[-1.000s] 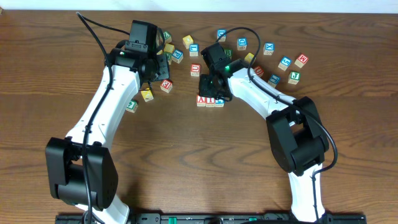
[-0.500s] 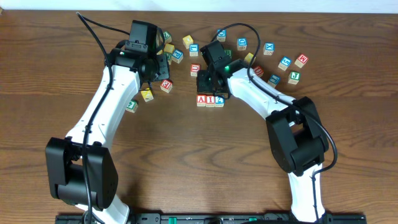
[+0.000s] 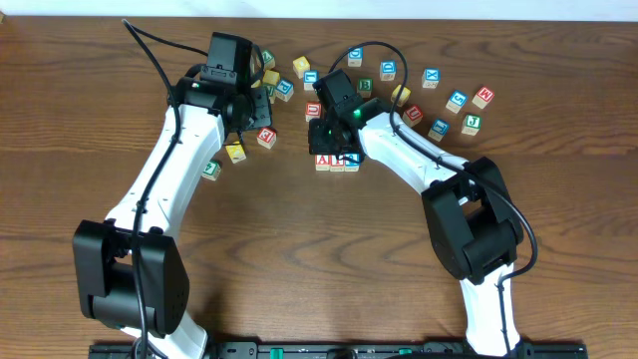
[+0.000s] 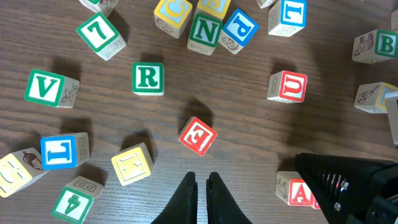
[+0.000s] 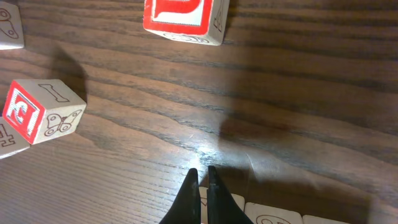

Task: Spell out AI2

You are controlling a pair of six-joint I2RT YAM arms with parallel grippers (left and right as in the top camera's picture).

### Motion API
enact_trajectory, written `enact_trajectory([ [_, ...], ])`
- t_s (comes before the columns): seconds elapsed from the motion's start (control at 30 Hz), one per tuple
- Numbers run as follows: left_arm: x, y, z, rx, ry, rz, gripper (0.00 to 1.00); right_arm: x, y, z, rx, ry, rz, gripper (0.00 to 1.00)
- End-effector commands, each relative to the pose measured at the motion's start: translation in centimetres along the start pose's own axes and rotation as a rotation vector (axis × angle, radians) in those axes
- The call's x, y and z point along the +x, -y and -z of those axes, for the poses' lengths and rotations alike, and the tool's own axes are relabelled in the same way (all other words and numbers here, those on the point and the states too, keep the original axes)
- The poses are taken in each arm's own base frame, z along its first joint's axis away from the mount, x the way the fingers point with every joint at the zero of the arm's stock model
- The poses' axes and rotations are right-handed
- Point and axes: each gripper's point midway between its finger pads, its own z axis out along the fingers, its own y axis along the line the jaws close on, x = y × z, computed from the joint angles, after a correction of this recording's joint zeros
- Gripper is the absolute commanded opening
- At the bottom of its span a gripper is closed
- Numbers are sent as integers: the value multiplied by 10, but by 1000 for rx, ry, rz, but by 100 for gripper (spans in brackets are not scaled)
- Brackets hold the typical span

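Three blocks stand side by side in a row: a red A (image 3: 322,161), a red I (image 3: 337,162) and a blue 2 (image 3: 352,160). My right gripper (image 3: 327,143) is shut and empty, with its tips just behind the row and over its left end. In the right wrist view the shut fingers (image 5: 200,177) reach past the blocks' plain back sides. My left gripper (image 3: 257,118) is shut and empty, hovering left of the row. In the left wrist view its fingers (image 4: 201,180) are below a red E block (image 4: 198,135), with the A block (image 4: 297,190) to the right.
Loose letter blocks lie behind and to the left of the row: a red U (image 3: 313,110), the red E (image 3: 266,137), a yellow K (image 3: 235,152), a green 4 (image 3: 210,170) and several more toward the back right (image 3: 457,100). A green R (image 4: 148,78) and V (image 4: 46,87) show in the left wrist view.
My right gripper has shifted slightly left and now partly covers the far edge of the A and I blocks. The left arm and the blocks have not moved.
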Motion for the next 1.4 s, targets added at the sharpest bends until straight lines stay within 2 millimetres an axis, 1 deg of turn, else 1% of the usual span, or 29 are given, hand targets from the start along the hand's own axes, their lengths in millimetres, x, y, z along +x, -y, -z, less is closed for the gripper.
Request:
enact_trajectory([
  [0.0, 4, -4, -5, -16, -14, 7, 8, 5, -3, -4, 2, -15, 20, 1],
  [1.37, 4, -4, -5, -16, -14, 7, 8, 12, 2, -4, 20, -45, 8, 1],
])
